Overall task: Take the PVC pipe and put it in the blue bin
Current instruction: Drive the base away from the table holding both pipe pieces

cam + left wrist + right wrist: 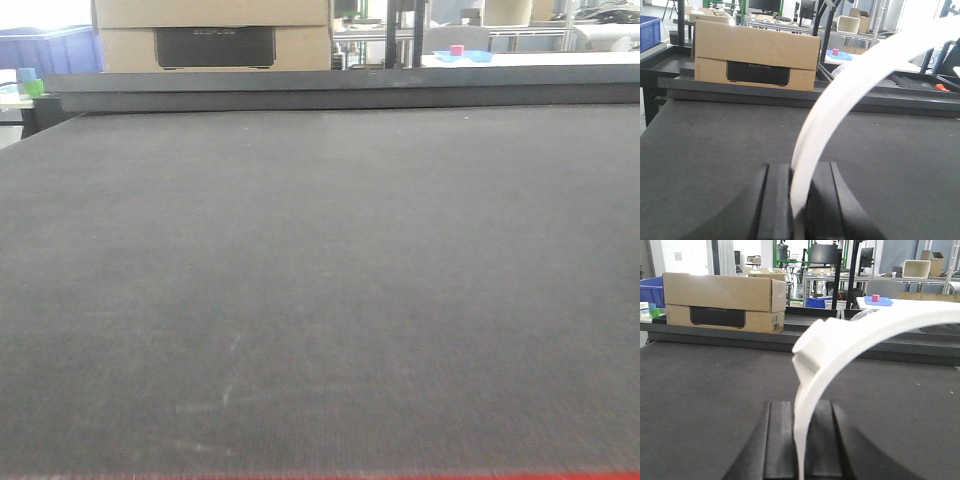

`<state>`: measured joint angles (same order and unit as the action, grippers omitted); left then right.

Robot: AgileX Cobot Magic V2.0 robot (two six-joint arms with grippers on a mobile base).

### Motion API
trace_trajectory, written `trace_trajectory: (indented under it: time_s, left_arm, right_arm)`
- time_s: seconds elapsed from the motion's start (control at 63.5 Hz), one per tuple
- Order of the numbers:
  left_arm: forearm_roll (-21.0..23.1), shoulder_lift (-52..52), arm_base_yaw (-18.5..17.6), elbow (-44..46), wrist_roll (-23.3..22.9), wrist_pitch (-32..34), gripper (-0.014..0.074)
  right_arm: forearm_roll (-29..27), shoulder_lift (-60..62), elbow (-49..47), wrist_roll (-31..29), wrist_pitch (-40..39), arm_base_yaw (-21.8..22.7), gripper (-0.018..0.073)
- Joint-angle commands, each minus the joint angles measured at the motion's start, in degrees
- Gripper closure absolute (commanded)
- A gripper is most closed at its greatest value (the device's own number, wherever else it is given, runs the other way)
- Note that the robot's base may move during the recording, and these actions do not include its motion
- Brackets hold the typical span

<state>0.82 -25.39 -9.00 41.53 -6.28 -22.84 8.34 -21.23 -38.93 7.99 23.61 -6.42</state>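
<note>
Left gripper clamped on the PVC pipe, which we see rising from between the fingers and arcing up to the right. Right gripper clamps white pipe likewise. Beyond: dark table, cardboard box, blue bin far left.

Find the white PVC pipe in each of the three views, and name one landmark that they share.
Exterior front: not in it.
Left wrist: the PVC pipe arcs from the left gripper at bottom centre to the top right.
Right wrist: it arcs from the right gripper at bottom centre to the right edge.
Shared landmark: the cardboard box, upper left in all three.
</note>
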Motion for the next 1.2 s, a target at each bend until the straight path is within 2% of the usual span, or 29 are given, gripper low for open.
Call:
trace_trajectory:
  time_s: [0.0,1.182]
  left_arm:
    - [0.03,0.39,-0.32,-0.04,-0.42,1.32,0.0707]
    - [0.03,0.39,-0.32,-0.04,-0.42,1.45,0.0707]
  right_arm:
    - [0.66,0.33,0.05,-0.54,-1.56,-0.13,0.0728]
    - [0.66,0.33,0.05,-0.54,-1.69,-0.13,0.0728]
